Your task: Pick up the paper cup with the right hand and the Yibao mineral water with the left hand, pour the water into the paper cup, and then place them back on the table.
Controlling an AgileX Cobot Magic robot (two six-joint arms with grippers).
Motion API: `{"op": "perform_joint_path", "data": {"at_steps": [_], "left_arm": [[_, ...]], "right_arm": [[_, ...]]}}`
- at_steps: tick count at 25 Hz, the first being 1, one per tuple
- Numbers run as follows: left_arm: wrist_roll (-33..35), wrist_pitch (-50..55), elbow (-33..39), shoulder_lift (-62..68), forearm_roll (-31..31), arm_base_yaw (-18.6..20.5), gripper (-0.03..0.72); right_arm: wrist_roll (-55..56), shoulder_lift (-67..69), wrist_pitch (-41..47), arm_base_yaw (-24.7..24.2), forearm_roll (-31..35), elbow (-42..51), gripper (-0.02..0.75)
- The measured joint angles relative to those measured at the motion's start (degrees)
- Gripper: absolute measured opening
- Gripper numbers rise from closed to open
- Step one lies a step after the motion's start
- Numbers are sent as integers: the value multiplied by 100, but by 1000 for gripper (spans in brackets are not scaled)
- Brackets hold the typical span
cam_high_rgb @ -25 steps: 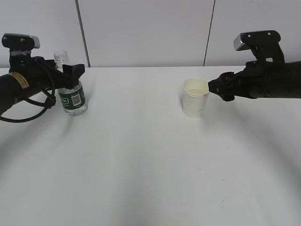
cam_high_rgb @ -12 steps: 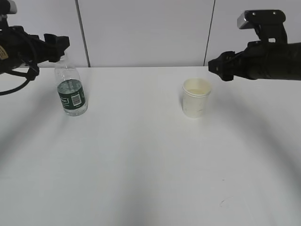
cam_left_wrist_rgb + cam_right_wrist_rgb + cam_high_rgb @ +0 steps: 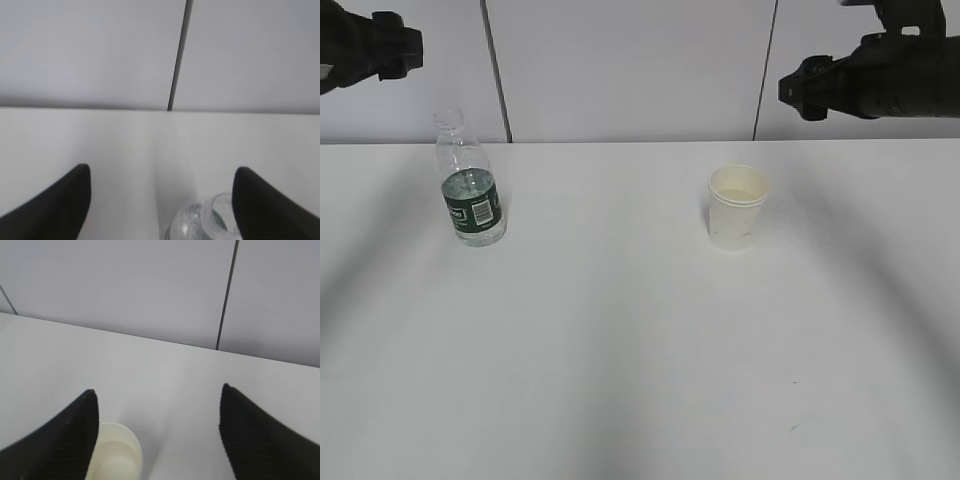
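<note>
The Yibao mineral water [image 3: 469, 190], a small clear uncapped bottle with a dark green label, stands upright on the white table [image 3: 620, 330] at the left; its open neck shows in the left wrist view [image 3: 207, 225]. The paper cup [image 3: 737, 206] stands upright right of centre; its rim shows in the right wrist view [image 3: 117, 452]. My left gripper [image 3: 400, 45] is raised at the top left, open and empty, above and left of the bottle. My right gripper [image 3: 798, 88] is raised at the top right, open and empty, above and right of the cup.
A grey panelled wall [image 3: 620, 70] with dark vertical seams runs behind the table's far edge. A few small dark specks [image 3: 792, 428] lie on the tabletop near the front right.
Both arms have let go and risen away: the left gripper moved up and left off the bottle, the right gripper up and right off the cup. Bottle and cup stay standing on the table.
</note>
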Motion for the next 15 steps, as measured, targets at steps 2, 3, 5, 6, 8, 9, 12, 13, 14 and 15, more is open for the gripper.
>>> {"op": "perform_joint_path", "data": {"at_steps": [2,3,5,6,8,9,12,13,14,15], "left_arm": [[-6,966,-291,0,-199,-98,533],[-6,1429,-448,0,-329,-134,530],[-6,2168,-718,0,-556,-153,520],[5,2516,-846,0,-660,-153,514],[54,3022,-1026,0,-811,-153,501],[106,3201,-1090,0,-895,-153,498],[270,3513,-1196,0,-1118,-153,494],[320,3598,-1219,0,-1163,-153,493],[370,3667,-1243,0,-1183,-153,492],[411,3729,-1249,0,-1198,-153,493]], "right_arm": [[11,0,97,0,0,-34,585],[23,0,153,0,0,-34,586],[35,0,328,0,0,-34,585],[43,0,427,0,0,-34,585],[43,0,603,0,0,-34,586],[43,0,665,0,11,-34,585],[69,0,887,0,32,-34,585],[69,0,976,0,45,-34,586],[79,0,1037,0,45,-34,586],[79,0,1100,0,45,-34,586]]}}
